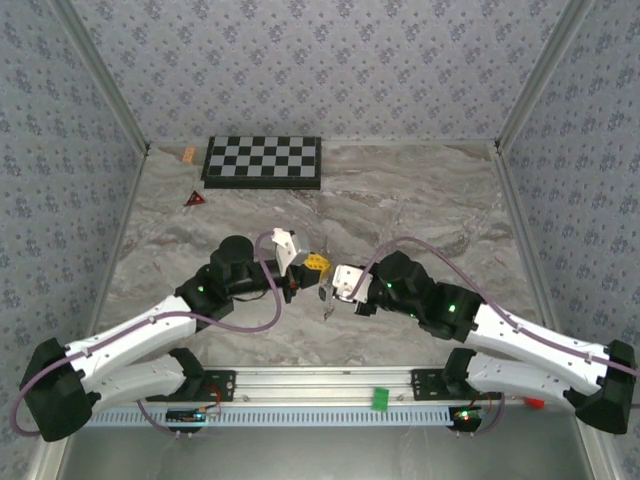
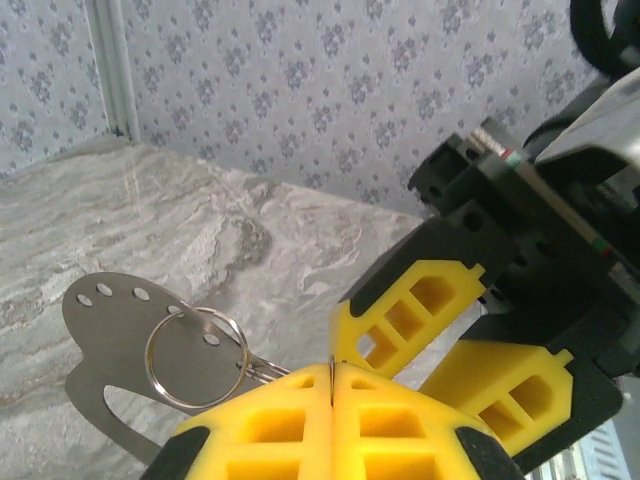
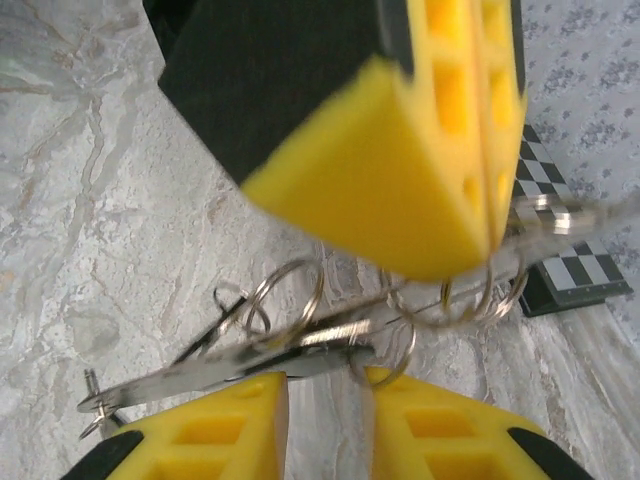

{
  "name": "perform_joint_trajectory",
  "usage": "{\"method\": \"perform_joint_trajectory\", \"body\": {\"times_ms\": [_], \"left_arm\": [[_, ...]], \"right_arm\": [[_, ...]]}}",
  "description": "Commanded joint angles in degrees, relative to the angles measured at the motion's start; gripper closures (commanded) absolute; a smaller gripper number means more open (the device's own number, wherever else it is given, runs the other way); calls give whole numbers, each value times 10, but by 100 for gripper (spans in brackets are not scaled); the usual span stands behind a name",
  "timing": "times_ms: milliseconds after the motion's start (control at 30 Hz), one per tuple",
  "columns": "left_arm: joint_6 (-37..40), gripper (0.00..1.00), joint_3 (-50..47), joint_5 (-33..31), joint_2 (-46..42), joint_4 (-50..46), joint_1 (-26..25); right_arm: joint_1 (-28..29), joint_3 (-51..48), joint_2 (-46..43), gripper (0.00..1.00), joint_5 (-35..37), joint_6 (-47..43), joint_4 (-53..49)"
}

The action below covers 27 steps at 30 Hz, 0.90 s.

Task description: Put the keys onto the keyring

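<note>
close over the right gripper point(image 3: 330, 445), its yellow fingers stand a little apart with nothing clearly pinched. thin silvery strips point(image 3: 240, 365) and small rings lie blurred across their tips, and whether these are the keys i cannot tell. just beyond, the left gripper point(image 3: 488, 240) is clamped tight. in its wrist view the keyring point(image 2: 150, 352) juts from the closed tips, raised above the marble table point(image 2: 80, 210), in front of a flat holed metal plate point(image 2: 100, 345). far back lie a red triangle point(image 1: 194, 199) and a checkerboard point(image 1: 263, 162), the board cut off in the right wrist view.
</note>
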Motion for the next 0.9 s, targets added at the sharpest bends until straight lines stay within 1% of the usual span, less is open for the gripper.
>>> {"method": "perform_joint_trajectory", "body": {"times_ms": [0, 67, 200, 333, 433, 700, 767, 867], "left_arm": [[-17, 100, 1, 7, -17, 55, -1], [-22, 100, -1, 8, -18, 62, 1], [-40, 100, -8, 8, -20, 90, 8], [-61, 100, -14, 9, -18, 122, 20], [-85, 100, -20, 14, -15, 157, 32], [-126, 100, -31, 16, -7, 215, 45], [-134, 100, -31, 18, -3, 221, 46], [-143, 100, -29, 22, 0, 222, 46]], "right_arm": [[2, -21, -42, 74, 2, 50, 44], [-2, -37, -63, 73, -5, 89, 58], [-15, -74, -104, 67, -9, 180, 120], [-43, -84, -115, 64, -46, 259, 146], [-69, -93, -115, 63, -89, 309, 187], [-170, -105, -89, 62, -253, 421, 317], [-187, -102, -73, 62, -289, 445, 349], [-194, -94, -44, 62, -327, 460, 379]]}}
